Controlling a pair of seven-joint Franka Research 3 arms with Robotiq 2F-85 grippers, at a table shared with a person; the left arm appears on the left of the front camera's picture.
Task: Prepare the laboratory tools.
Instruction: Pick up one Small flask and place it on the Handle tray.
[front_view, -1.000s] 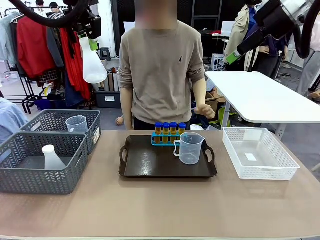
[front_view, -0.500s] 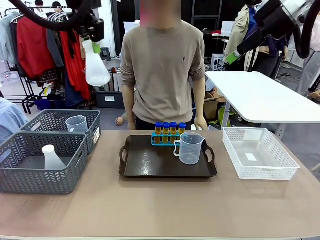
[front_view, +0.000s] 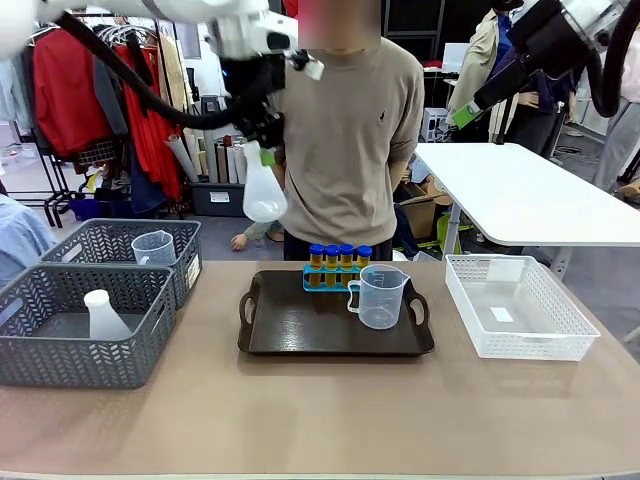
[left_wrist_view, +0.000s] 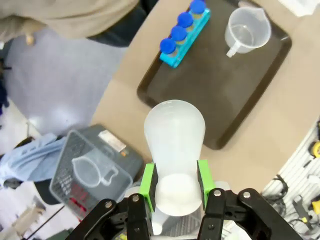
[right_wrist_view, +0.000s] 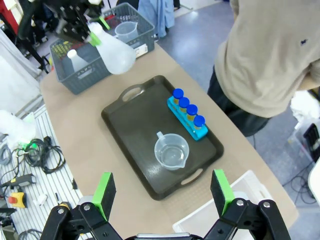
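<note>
Baskets come first: at the table's left edge the nearer grey lattice basket (front_view: 80, 325) holds a white conical flask (front_view: 103, 316) standing upright, neck up, and the grey basket behind it (front_view: 120, 245) holds a clear handled beaker (front_view: 153, 248). By the right edge a white lattice basket (front_view: 518, 305) has only a small slip on its floor. At the middle of the table sits a dark handled tray (front_view: 335, 315); on it a clear plastic measuring beaker (front_view: 378, 296) stands upright, handle to the left, and along the tray's far edge a blue rack (front_view: 332, 281) carries four amber tubes with blue caps (front_view: 339, 257), upright in a row. Above the tray's far left corner the left gripper (front_view: 265, 150) grasps a second white translucent conical flask (left_wrist_view: 174, 134) by its neck between the green fingers (left_wrist_view: 147, 181); its long axis hangs nearly vertical, neck up, wide base down, clear of the table. The right gripper (right_wrist_view: 162, 192) hovers high with fingers spread wide, released. A person in a tan top (front_view: 345, 130) stands at the far edge.
</note>
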